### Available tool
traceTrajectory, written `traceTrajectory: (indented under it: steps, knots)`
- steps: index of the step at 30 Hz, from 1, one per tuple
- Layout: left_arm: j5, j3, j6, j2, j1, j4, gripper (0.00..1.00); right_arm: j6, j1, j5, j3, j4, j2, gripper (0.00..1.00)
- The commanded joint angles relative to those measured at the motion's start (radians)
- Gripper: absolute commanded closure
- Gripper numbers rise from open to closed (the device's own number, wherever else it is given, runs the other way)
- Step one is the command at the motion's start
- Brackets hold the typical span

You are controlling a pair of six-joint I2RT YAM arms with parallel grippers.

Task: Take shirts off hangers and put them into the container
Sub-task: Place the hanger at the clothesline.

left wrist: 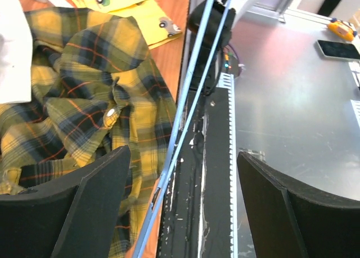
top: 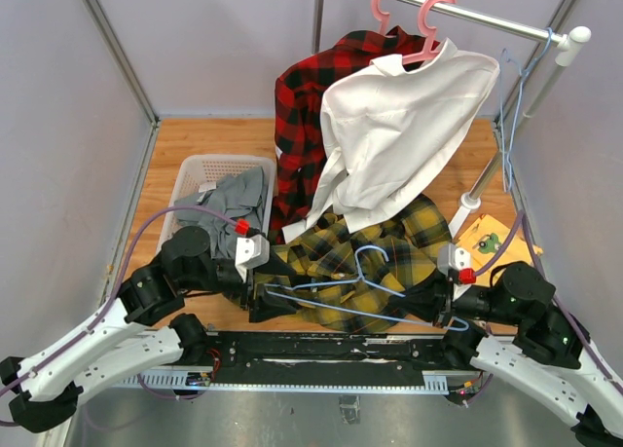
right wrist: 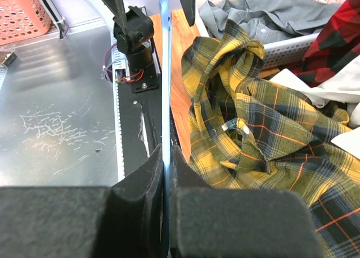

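Observation:
A yellow-and-green plaid shirt [top: 360,257] [left wrist: 84,100] [right wrist: 253,134] lies crumpled on the table's near side. A light-blue wire hanger [top: 362,291] [left wrist: 191,95] [right wrist: 163,72] is held above it. My right gripper [top: 443,313] [right wrist: 167,151] is shut on the hanger's right end. At the hanger's left end, my left gripper [top: 265,296] [left wrist: 184,154] is open, with the wire passing between its jaws untouched. A grey shirt [top: 238,199] [right wrist: 264,10] lies in the white basket [top: 200,169]. The red plaid shirt [top: 302,116] and white shirt [top: 399,126] hang on pink hangers [top: 389,4] from the rail.
Another blue hanger [top: 511,96] hangs at the rail's right end, above the stand foot [top: 469,202]. A yellow patched cloth [top: 492,238] [left wrist: 135,5] lies at the right. A black toothed rail [left wrist: 216,173] runs along the table's near edge. A phone [left wrist: 337,49] lies in front of it.

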Motion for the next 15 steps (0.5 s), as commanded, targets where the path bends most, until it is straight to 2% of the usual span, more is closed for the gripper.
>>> traceTrajectory:
  steps: [1, 4, 7, 15]
  knots:
    - [0.108, 0.062, 0.045, 0.037, 0.004, -0.025, 0.20, -0.015, -0.021, -0.031, -0.009, 0.068, -0.040, 0.99]
    - [0.090, 0.087, 0.044, 0.071, 0.004, -0.048, 0.26, -0.015, -0.021, -0.022, -0.010, 0.069, -0.055, 0.99]
    - [0.028, 0.092, 0.025, 0.084, 0.004, -0.042, 0.39, -0.019, -0.021, -0.014, -0.012, 0.069, -0.069, 0.99]
    - [-0.023, 0.075, -0.009, 0.056, 0.004, -0.009, 0.67, -0.032, -0.021, 0.011, -0.016, 0.060, -0.074, 0.99]
